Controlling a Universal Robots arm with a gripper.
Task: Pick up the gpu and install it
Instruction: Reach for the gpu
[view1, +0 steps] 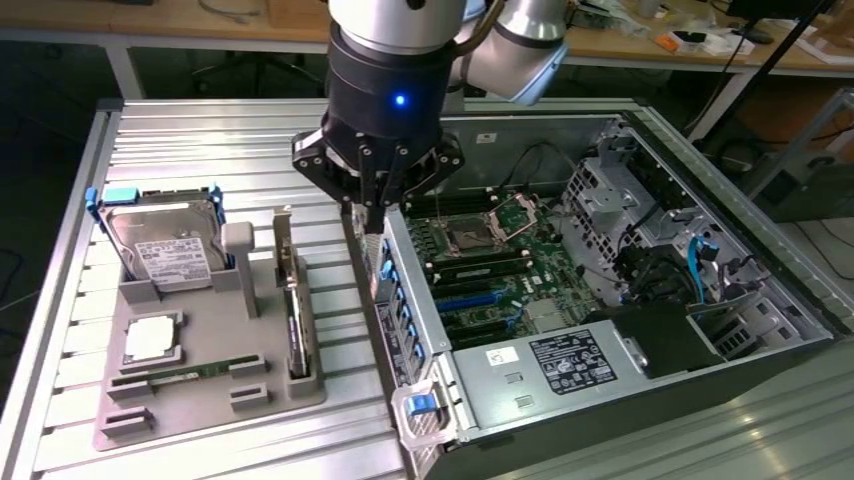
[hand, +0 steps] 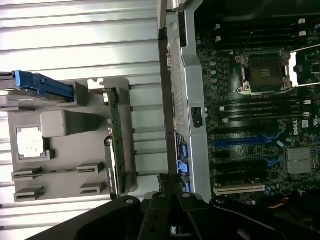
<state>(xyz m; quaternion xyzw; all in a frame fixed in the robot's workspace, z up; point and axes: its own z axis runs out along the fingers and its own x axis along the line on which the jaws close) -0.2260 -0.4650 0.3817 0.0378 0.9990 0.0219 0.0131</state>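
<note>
The gpu (view1: 296, 318) stands on its edge in a slot along the exterior view's right side of a grey holder (view1: 200, 405), green board up, silver bracket at the far end. In the wrist view the gpu (hand: 114, 135) runs along the holder's edge (hand: 75, 170). My gripper (view1: 375, 208) hangs above the edge of the open computer case (view1: 427, 400) nearest the holder. It is apart from the card, its fingers together with nothing between them. In the wrist view my gripper (hand: 170, 180) sits over the case's rear wall.
The holder also carries a silver hard drive (view1: 160, 248) with blue rails, a processor (view1: 150, 338) and a RAM stick (view1: 171, 376). Inside the case lie the motherboard (view1: 497, 262), with blue and white expansion slots (hand: 240, 142), and the power supply (view1: 574, 362). Ribbed metal tabletop (view1: 200, 140) all around.
</note>
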